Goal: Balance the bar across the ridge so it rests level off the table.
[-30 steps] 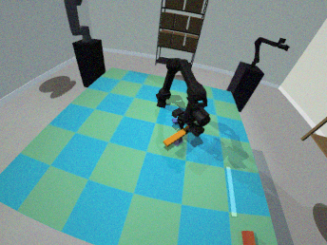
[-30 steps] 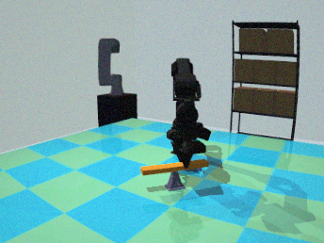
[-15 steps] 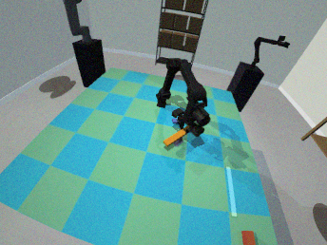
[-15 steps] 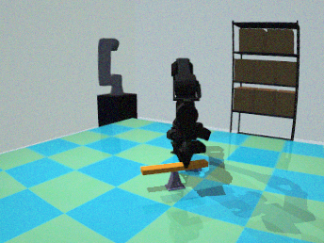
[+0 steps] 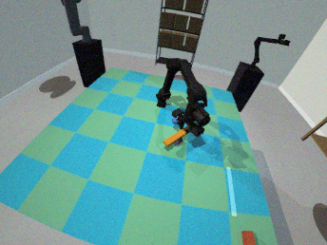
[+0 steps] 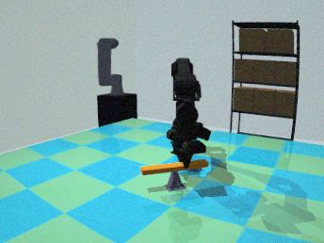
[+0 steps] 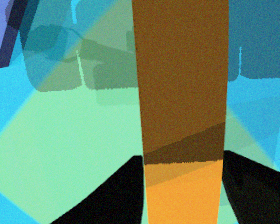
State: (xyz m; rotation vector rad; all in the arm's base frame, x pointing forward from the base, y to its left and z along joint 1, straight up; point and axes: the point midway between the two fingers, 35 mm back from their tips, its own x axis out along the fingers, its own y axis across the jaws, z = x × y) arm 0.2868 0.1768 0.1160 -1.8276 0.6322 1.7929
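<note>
The orange bar lies over the small purple-grey ridge, which shows under about its middle in the exterior view. The bar looks close to level, clear of the table, and appears to touch the ridge's top; the contact is hard to see. My gripper is slightly open. Its fingers stand at both sides of the bar, right of the ridge in the exterior view, with hairline gaps in the wrist view. The gripper hides the bar's far part in the top view.
A bluish-purple piece shows beside the gripper; I cannot tell whether it belongs to the ridge. A pale strip and a red block lie at the front right. A shelf and black pedestals stand beyond the checkered surface.
</note>
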